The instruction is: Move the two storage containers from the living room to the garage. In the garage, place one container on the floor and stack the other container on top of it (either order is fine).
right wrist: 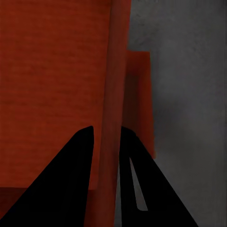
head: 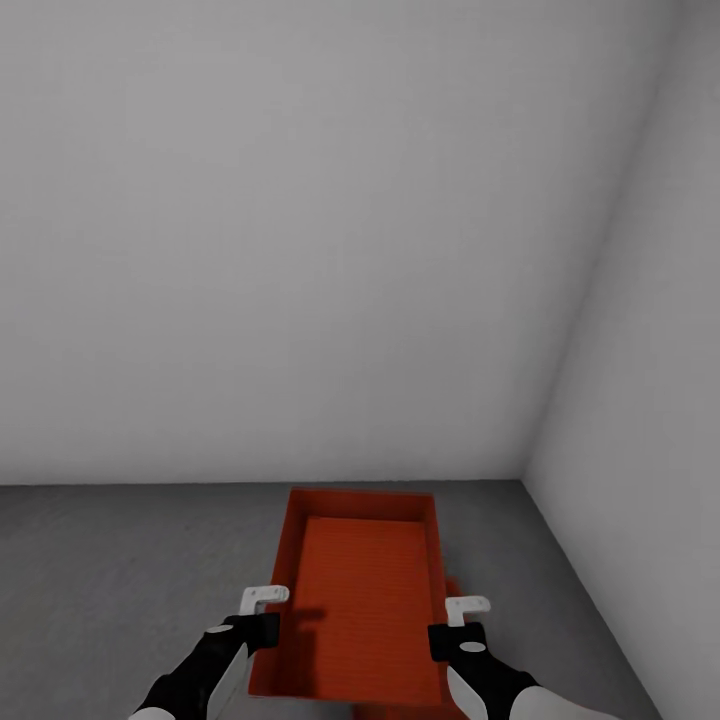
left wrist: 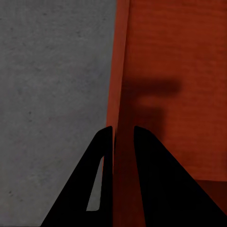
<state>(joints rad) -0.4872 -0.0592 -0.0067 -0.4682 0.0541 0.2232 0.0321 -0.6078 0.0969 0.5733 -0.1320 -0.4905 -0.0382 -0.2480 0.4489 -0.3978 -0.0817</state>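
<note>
I hold one orange-red storage container (head: 365,590) between both arms, open side up and empty. My left gripper (head: 272,622) is shut on its left wall, one finger (left wrist: 101,156) outside and the other inside. My right gripper (head: 440,632) is shut on the right wall (right wrist: 111,94) in the same way. Just below, the second storage container (head: 453,588) pokes out past the held one's right side, and its corner (right wrist: 139,94) rests on the dark grey concrete floor (head: 120,580). I cannot tell whether the two bins touch.
I am facing a corner of the garage. A plain grey-white wall (head: 300,250) runs straight ahead, just beyond the bins, and a second wall (head: 650,350) closes in on the right. Open concrete (left wrist: 47,94) lies to the left.
</note>
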